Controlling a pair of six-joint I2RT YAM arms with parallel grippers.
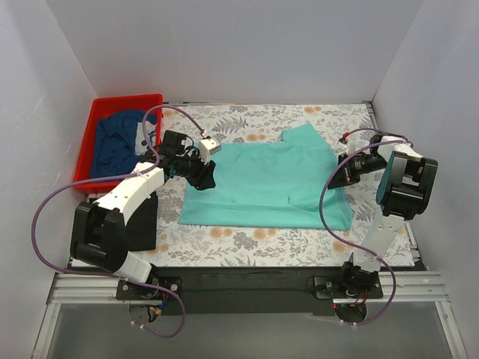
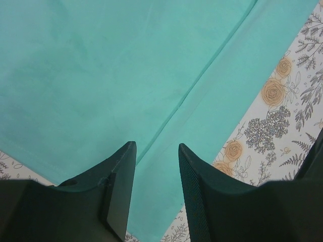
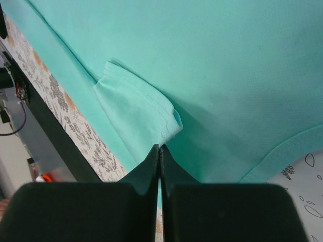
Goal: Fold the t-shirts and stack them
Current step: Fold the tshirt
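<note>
White walls all round, and a floral table cover point(image 1: 247, 241) over the whole work surface. At the upper left of the overhead view sits the red bin point(image 1: 101, 108) with the navy t-shirt point(image 1: 116, 142) bunched up inside, so that one isn't folded yet.

Just right of it, your left gripper point(image 2: 156, 148) hangs over the left edge of the teal t-shirt point(image 1: 269, 179), fingers spread with nothing between them. The shirt lies mostly flat mid-table.

At the far right, your right gripper point(image 3: 160, 147) is pressed fully closed at the shirt's edge, right by a rumpled sleeve point(image 3: 136, 108). I can't tell if any cloth is actually caught in there.

Stuff I'd worry about:
- If the right side pulls while the left has no grip, the shirt will probably drag and skew instead of folding.
- Close the left too deep and you could pinch the table cover too.
- That sleeve lump might get folded in.
</note>
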